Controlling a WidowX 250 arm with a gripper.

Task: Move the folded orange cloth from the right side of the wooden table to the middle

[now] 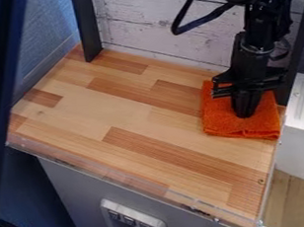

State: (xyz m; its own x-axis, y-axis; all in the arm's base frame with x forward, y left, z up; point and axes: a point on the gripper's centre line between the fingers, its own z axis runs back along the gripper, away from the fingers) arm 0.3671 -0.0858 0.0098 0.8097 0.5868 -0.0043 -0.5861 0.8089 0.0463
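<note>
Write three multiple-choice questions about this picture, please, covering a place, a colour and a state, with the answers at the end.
1. Where on the wooden surface is the cloth, as the picture shows it?
A) Front left corner
B) Middle of the left edge
C) Right side, toward the back

2. What colour is the cloth?
A) Orange
B) Green
C) White

3. How is the cloth placed?
A) Rolled into a tube
B) Lying flat under the gripper
C) Hanging in the air

Answers:
1. C: it lies by the right edge, near the back.
2. A: its fabric is bright orange all over.
3. B: it rests flat on the wood, with the gripper pointing down over it.
</note>
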